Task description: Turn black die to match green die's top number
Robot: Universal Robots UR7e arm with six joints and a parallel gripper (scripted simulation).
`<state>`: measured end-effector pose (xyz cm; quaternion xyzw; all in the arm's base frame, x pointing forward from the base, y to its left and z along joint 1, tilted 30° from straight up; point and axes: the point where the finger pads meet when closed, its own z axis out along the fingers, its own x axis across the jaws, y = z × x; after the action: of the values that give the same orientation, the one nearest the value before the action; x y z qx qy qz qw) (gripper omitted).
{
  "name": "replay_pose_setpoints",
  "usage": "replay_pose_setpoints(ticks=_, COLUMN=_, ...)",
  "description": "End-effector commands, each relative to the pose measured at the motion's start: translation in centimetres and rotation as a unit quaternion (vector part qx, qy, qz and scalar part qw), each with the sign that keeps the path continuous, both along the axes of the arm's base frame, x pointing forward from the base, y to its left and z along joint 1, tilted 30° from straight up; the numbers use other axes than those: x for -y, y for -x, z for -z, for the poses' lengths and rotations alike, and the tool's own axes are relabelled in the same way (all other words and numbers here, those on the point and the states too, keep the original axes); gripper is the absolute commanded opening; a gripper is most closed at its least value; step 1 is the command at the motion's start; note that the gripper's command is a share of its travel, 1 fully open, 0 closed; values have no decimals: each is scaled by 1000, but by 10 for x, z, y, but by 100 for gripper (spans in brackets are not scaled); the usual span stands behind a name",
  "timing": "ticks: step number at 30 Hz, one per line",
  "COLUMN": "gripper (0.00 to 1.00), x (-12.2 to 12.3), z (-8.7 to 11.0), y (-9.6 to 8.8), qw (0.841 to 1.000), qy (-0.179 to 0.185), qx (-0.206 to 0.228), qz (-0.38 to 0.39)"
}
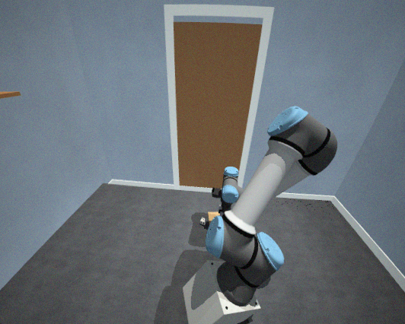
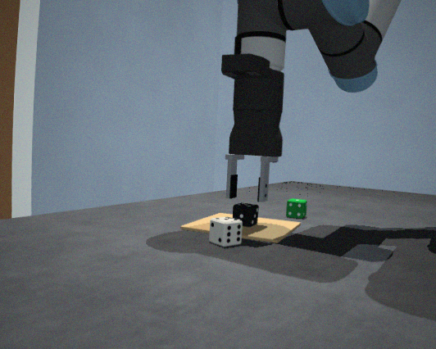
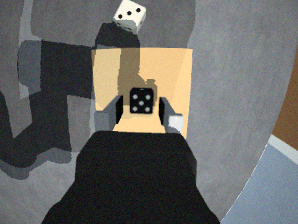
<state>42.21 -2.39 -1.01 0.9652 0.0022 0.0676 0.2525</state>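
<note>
The black die (image 2: 245, 215) (image 3: 141, 101) lies flat on the tan mat (image 2: 198, 226) (image 3: 172, 70). In the wrist view its top shows five pips; in the exterior view a side face shows one. The green die (image 2: 297, 209) stands on the floor beyond the mat. Its top shows what looks like one pip and its front face four. It is not visible in the wrist view. My gripper (image 2: 247, 199) (image 3: 140, 104) is open and empty, pointing down just above the black die. In the wrist view the die appears between the two fingers.
A white die (image 1: 202, 220) (image 2: 225, 232) (image 3: 130, 15) lies flat off the mat, near its edge, with three on top. In the top view the arm hides much of the mat. The arm's shadow crosses the mat and floor.
</note>
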Motion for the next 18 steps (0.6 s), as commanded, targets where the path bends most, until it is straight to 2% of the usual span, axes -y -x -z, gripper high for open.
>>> replay_pose_setpoints(ticks=1, gripper=87, x=0, z=0, y=0, qw=1000, qy=0, qx=1, qz=0)
replay_pose_setpoints(ticks=11, gripper=87, x=-2, z=-4, y=0, qw=1000, qy=0, qx=1, qz=0)
replay_pose_setpoints(ticks=18, gripper=87, x=-11, z=-20, y=3, qw=1000, qy=0, qx=1, qz=0)
